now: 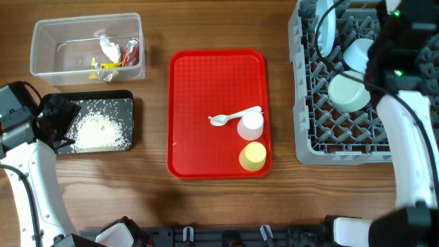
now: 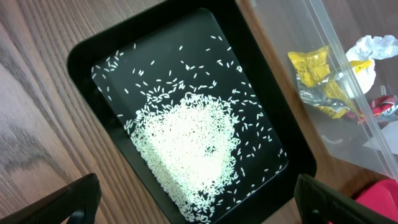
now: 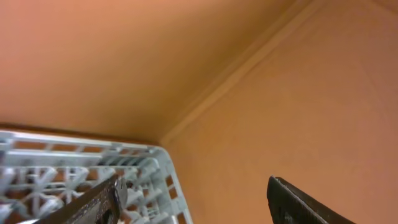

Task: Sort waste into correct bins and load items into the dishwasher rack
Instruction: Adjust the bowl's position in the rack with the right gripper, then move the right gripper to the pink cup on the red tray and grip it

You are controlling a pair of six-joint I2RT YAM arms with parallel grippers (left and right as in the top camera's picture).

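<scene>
The clear tub (image 1: 42, 65) at the far left holds crumpled tissue (image 1: 108, 46), a yellow wrapper (image 1: 106, 66) and a red wrapper (image 1: 131, 51). The black tray (image 1: 127, 99) below it holds a heap of rice (image 1: 101, 132). My left gripper (image 1: 60, 123) hangs open and empty over that tray's left end. The left wrist view shows the rice (image 2: 189, 146) between its fingers (image 2: 199, 208). The grey rack (image 1: 305, 103) holds an upright white plate (image 1: 326, 27) and two pale bowls (image 1: 348, 92). My right gripper (image 1: 401, 17) is open and empty at the rack's far right corner (image 3: 155, 174).
A red tray (image 1: 206, 82) in the middle carries white plastic cutlery (image 1: 233, 116), a white cup (image 1: 251, 125) and a yellow cup (image 1: 252, 156). The left wrist view also shows the tub's wrappers (image 2: 314, 65) and tissue (image 2: 373, 46). Bare wood lies around the trays.
</scene>
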